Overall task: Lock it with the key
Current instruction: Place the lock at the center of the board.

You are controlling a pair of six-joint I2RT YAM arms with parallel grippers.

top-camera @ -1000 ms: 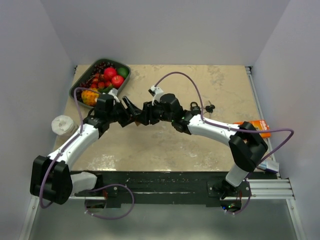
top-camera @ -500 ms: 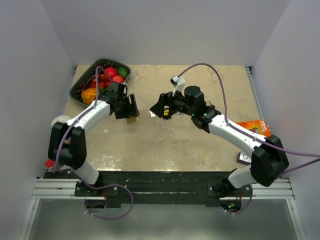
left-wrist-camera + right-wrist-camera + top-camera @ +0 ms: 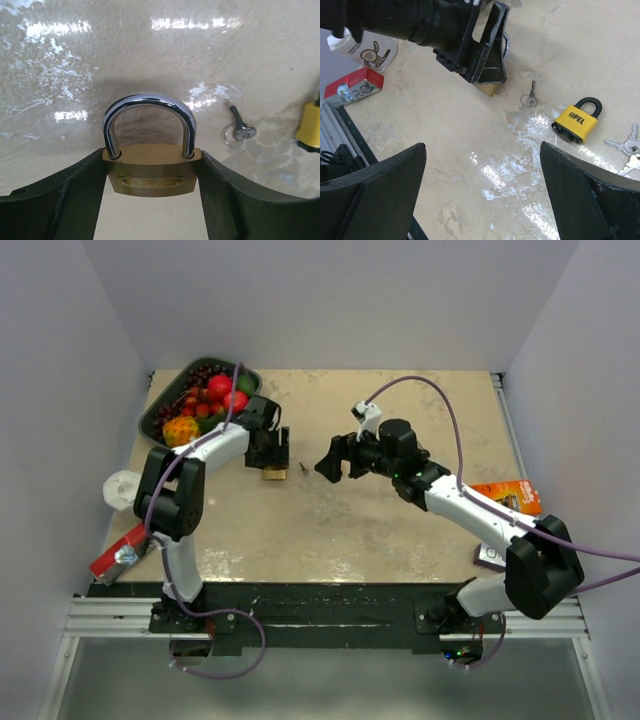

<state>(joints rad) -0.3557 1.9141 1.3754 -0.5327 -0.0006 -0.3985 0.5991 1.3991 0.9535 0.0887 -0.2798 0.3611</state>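
My left gripper (image 3: 150, 176) is shut on the body of a brass padlock (image 3: 150, 172). The padlock's steel shackle (image 3: 148, 107) points away, with both legs in the body. From above, the left gripper (image 3: 271, 458) holds the padlock (image 3: 272, 476) low over the table, left of centre. A small key on a ring (image 3: 239, 131) lies loose on the table just right of the padlock; it also shows from above (image 3: 301, 469) and in the right wrist view (image 3: 530, 96). My right gripper (image 3: 480, 195) is wide open and empty, right of the key in the top view (image 3: 331, 461).
A yellow padlock (image 3: 577, 121) and a bunch of keys (image 3: 627, 149) lie near the right gripper. A tray of fruit (image 3: 160, 432) is at the back left. A white bottle (image 3: 122, 488) and a red box (image 3: 118, 552) lie at the left edge. An orange packet (image 3: 515, 496) is at the right.
The two grippers, which met at the table's middle, have drawn apart. The left gripper moved down with the brass padlock. The right gripper drew back right, and the key lies on the table.
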